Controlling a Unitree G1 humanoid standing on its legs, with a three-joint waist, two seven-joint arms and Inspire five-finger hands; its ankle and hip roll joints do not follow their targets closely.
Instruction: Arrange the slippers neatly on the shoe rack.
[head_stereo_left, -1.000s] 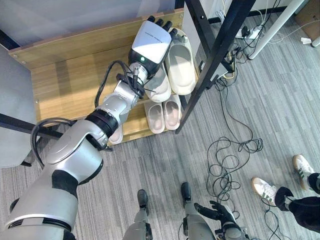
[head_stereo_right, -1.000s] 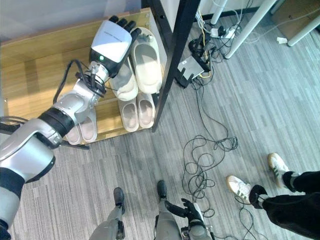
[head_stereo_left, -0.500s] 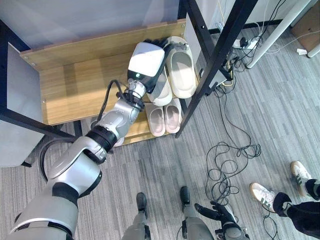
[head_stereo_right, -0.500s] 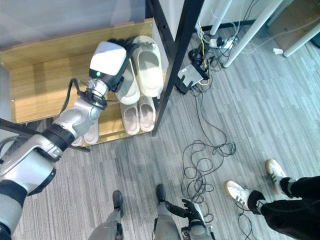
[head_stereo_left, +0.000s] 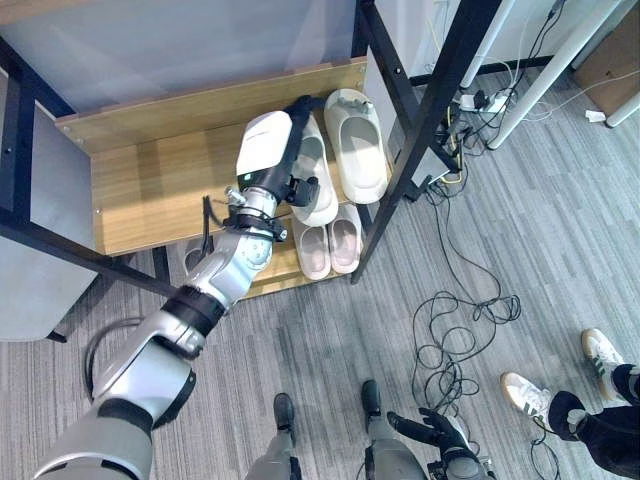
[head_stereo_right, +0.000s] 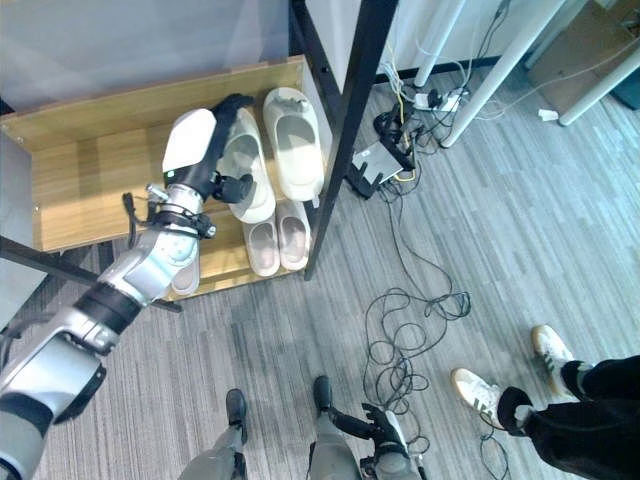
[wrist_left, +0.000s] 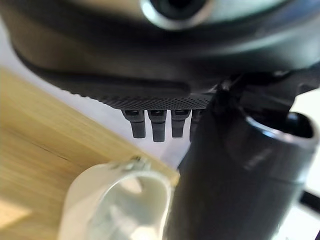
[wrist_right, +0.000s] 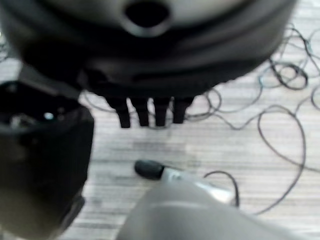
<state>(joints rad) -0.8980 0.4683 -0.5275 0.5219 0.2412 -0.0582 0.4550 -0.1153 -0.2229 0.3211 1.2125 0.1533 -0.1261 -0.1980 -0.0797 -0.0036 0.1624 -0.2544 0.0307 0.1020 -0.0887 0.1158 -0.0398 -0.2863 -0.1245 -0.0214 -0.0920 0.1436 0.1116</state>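
A: Where's the left hand (head_stereo_left: 268, 148)?

B: I see it over the shoe rack (head_stereo_left: 150, 175), close by the nearer cream slipper (head_stereo_right: 245, 165), fingers straight. The other cream slipper (head_stereo_left: 358, 140) lies just beside it.

A: And the right hand (head_stereo_left: 432, 432)?

B: Low near the floor, fingers relaxed, holding nothing.

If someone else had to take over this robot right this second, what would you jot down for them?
Left hand: on the upper wooden shelf, fingers straight, just clear of the left cream foam slipper.
Right hand: low by the floor, fingers relaxed, idle.
Done: two cream slippers lie side by side on that shelf, the right cream slipper a bit further back; a small pink pair sits on the shelf below.
Left: even up the cream pair, withdraw.
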